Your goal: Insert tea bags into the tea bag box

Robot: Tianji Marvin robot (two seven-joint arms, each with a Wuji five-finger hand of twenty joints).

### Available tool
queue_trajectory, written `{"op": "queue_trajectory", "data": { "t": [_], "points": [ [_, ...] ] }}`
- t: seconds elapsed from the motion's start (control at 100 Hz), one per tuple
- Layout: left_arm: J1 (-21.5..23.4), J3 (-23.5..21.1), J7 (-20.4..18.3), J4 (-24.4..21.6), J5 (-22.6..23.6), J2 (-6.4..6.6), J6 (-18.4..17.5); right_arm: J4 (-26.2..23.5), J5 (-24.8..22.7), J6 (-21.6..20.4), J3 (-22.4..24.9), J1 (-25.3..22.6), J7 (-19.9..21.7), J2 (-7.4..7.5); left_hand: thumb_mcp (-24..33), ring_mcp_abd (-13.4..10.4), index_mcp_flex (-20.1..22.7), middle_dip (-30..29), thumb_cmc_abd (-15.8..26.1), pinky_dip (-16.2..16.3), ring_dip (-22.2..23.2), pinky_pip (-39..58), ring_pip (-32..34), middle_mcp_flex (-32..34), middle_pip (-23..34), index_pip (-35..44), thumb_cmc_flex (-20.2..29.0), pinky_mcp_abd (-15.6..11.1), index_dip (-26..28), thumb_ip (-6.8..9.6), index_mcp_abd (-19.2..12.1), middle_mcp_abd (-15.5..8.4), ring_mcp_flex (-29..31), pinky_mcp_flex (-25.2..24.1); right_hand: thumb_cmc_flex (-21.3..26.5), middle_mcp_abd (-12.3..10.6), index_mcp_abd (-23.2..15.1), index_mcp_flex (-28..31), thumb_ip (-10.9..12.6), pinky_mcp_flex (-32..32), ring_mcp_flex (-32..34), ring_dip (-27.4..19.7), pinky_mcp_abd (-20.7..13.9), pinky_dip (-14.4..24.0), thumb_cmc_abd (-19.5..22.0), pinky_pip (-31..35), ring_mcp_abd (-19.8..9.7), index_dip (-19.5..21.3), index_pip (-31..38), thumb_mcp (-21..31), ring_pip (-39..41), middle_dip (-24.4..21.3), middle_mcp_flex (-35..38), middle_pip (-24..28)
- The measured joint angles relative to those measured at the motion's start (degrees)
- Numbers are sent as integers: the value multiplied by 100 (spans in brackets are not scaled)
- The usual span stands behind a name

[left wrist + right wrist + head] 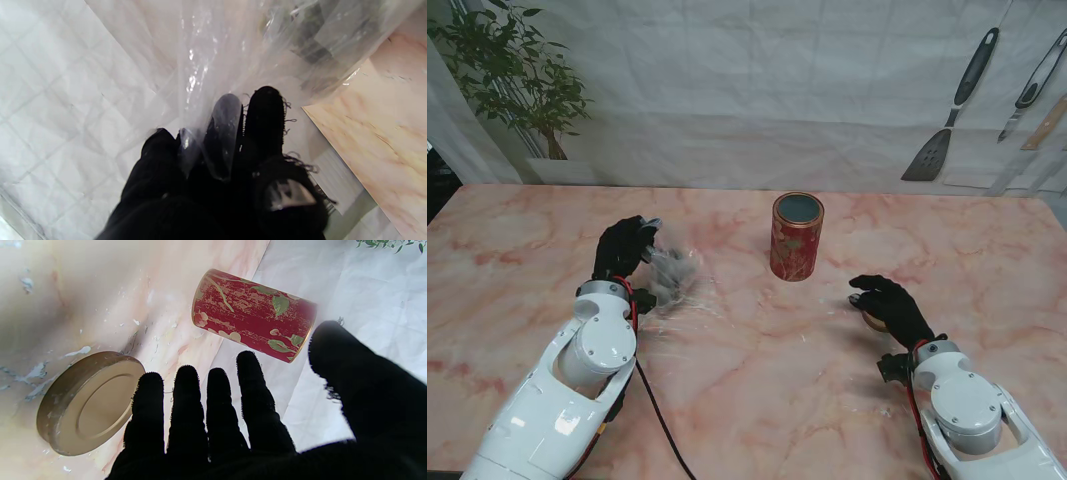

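A red cylindrical tea tin (797,237) with a floral print stands upright and lidless near the table's middle; it also shows in the right wrist view (253,315). Its gold lid (88,401) lies flat on the table under my right hand (890,308), which is open with fingers spread. My left hand (623,250), in a black glove, is shut on a clear plastic bag (674,275) with dark contents, blurred by motion. In the left wrist view the bag (253,46) drapes over my fingers (263,120).
The marble table (757,370) runs to a white backdrop. A potted plant (512,70) stands at the far left. A spatula (952,110) and other utensils (1032,90) hang on the far right wall.
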Motion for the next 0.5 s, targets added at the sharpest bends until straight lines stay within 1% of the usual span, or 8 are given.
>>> {"op": "queue_trajectory", "data": {
  "t": [0.1, 0.24, 0.41, 0.5],
  "points": [
    [42, -117, -21, -11, -14, 33, 39, 2, 6, 7, -5, 3, 23, 0, 0, 0, 0, 0, 0, -1, 0, -3, 0, -1, -1, 0, 0, 0, -9, 0, 0, 0, 0, 0, 0, 1, 0, 0, 0, -1, -1, 4, 0, 2, 2, 0, 0, 2, -25, -1, 0, 0, 0, 0],
    [72, -235, -37, -15, 139, 53, 380, 11, 38, 9, -20, 8, 24, 1, 0, 0, 0, -1, 0, -53, 0, -3, 0, -1, -2, 6, 0, 1, -18, 0, 0, 0, 0, -1, -4, 7, 1, 0, 1, -9, -2, 9, -1, 60, 74, 0, 0, 4, -43, -63, 0, 0, 0, -1],
    [58, -368, -88, 29, 167, 72, 520, 32, 65, 9, -36, 22, 67, 3, 0, 1, 0, -1, 0, -56, 0, -8, -1, -2, -2, 13, 0, 1, -20, 0, 0, 0, 0, -1, -5, 8, 3, 0, 1, -10, -2, 10, -2, 64, 143, 0, 0, 6, -49, -142, 0, 0, 0, -1],
    [16, -419, -133, 59, 203, 76, 713, 51, 82, 10, -56, 40, 81, 5, 0, 1, 0, -1, 0, -58, 0, -10, -1, -9, -3, 28, -1, 1, -21, 0, -1, 0, 0, -2, -6, 10, 4, 0, 1, -11, -3, 10, -3, 67, 143, 0, 0, 8, -59, -142, 0, 0, 0, -1]
  ]
}}
